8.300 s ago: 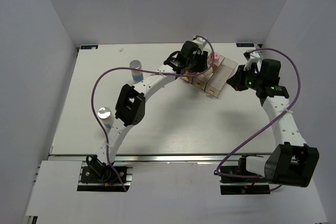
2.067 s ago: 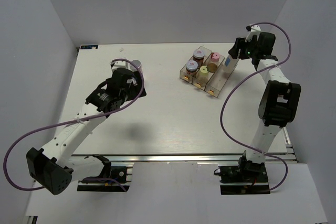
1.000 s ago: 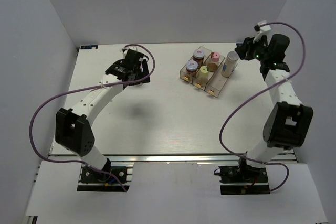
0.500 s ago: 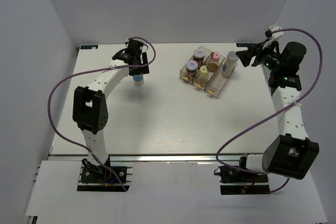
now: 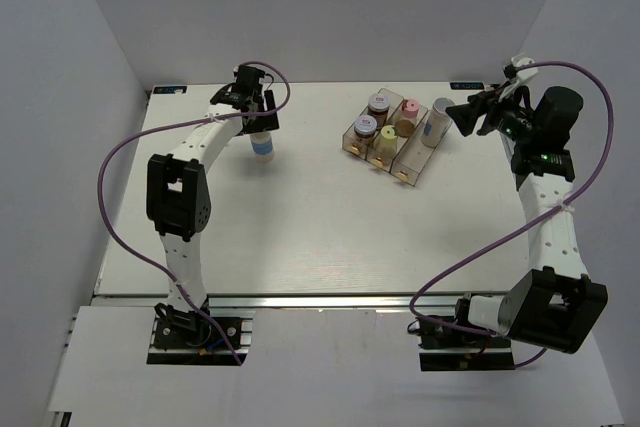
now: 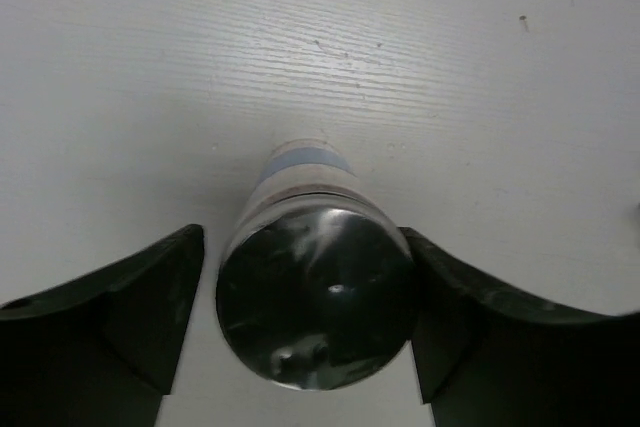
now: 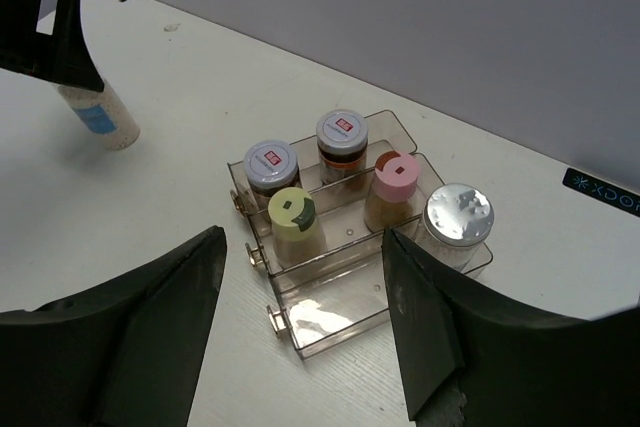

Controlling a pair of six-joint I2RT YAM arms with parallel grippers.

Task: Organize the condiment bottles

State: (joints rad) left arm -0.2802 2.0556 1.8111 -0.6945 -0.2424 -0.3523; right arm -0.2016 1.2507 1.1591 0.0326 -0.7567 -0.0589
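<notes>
A white, blue-labelled condiment bottle (image 5: 262, 145) with a silver lid (image 6: 315, 297) stands on the table at the back left. My left gripper (image 5: 255, 115) straddles its lid; the right finger (image 6: 470, 327) touches it and a thin gap shows at the left finger (image 6: 140, 317). The clear brownish tray (image 5: 410, 169) holds two dark brown bottles (image 5: 378, 104) (image 5: 366, 127), a pink-lidded one (image 5: 408, 110), a pale yellow one (image 5: 387, 137) and a silver-lidded one (image 5: 438, 117). My right gripper (image 5: 462, 115) hangs open and empty just right of the tray.
The tray's near slot (image 7: 330, 312) has bare floor in front of the silver-lidded bottle (image 7: 458, 219). White walls close in the table at the back and on both sides. Purple cables loop off both arms.
My left gripper has swung in over the back-left bottle and opened wider around its lid. My right gripper has opened, let go of the silver-lidded bottle in the tray and backed off to the right.
</notes>
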